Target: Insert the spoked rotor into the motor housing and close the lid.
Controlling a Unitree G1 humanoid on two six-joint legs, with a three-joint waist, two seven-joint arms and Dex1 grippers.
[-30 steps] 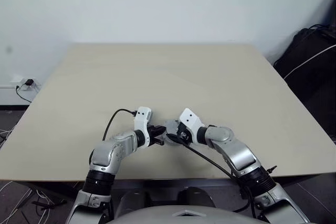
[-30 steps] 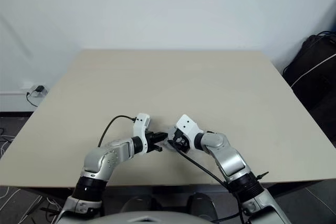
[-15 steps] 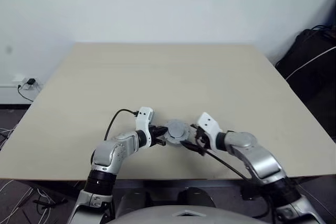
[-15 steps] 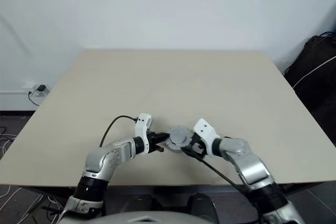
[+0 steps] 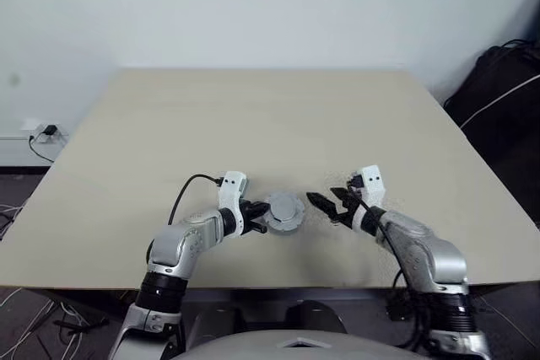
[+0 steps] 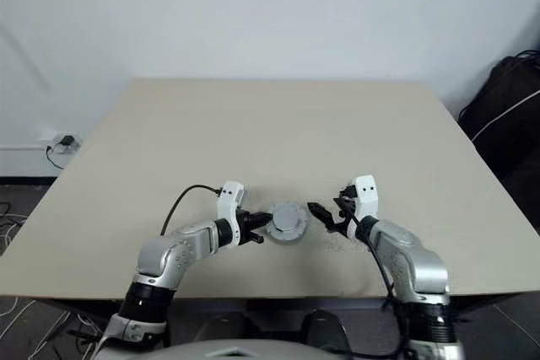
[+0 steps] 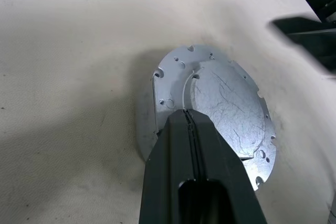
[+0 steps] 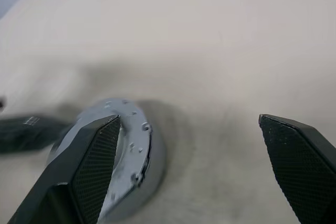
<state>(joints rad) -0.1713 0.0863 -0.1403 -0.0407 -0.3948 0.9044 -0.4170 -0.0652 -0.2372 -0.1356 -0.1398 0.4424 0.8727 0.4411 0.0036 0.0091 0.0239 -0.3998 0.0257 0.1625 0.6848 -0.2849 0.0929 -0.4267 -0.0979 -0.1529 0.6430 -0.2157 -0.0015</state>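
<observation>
In the head views, we see the round silver-grey metal lid seated flat near the front edge of the beige wooden table, presumably capping the motor housing beneath it. The left gripper has its black fingers pressed together, the tips resting on the lid's near edge. The right gripper hovers just beside the lid, apart from it, fingers spread wide and empty.

In the left wrist view, the closed fingers overlap the lid's scratched face (small holes ring its rim).

In the right wrist view, the spread fingers frame bare table, the lid off to one side.

We judge the assembly rigid, fairly heavy and smooth-faced; grip it across the ribbed edge, never the slippery top.
</observation>
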